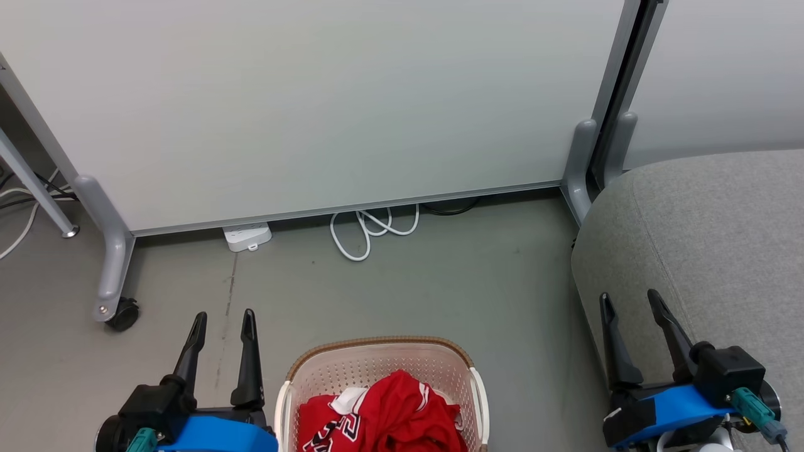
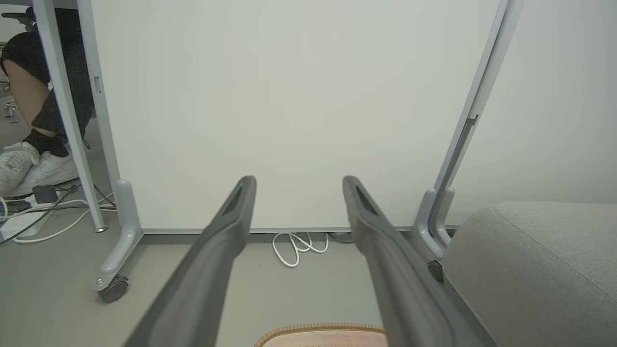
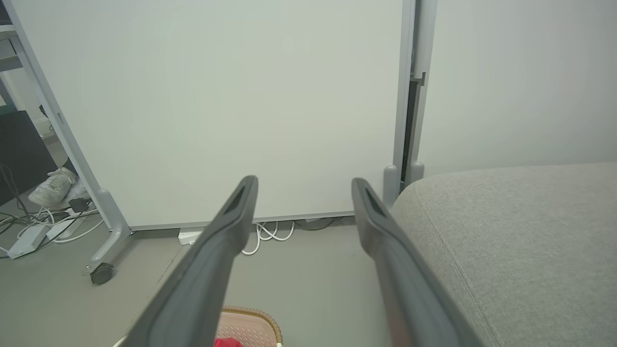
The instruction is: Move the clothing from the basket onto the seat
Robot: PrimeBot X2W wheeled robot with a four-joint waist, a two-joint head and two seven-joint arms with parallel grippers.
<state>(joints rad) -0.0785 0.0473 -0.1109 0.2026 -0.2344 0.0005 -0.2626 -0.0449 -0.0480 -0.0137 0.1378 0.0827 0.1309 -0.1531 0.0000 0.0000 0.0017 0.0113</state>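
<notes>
**Nothing lifted yet, all at rest**

The red soft-fabric sports clothing with white trim [image 1: 383, 414] lies heaped in the cream-white perforated plastic basket [image 1: 377, 342]. The basket has a brown woven-look rim and stands at six o'clock in the head view, on the grey floor [image 1: 440, 282]. The left claw [image 1: 225, 314] hovers at seven o'clock just beside the basket, fingers spread wide and empty. The right claw [image 1: 629, 295], equally wide and empty, is at four o'clock over the edge of the large grey fabric-upholstered seat [image 1: 710, 238]. A white partition panel [image 1: 314, 107] stands at twelve.
</notes>
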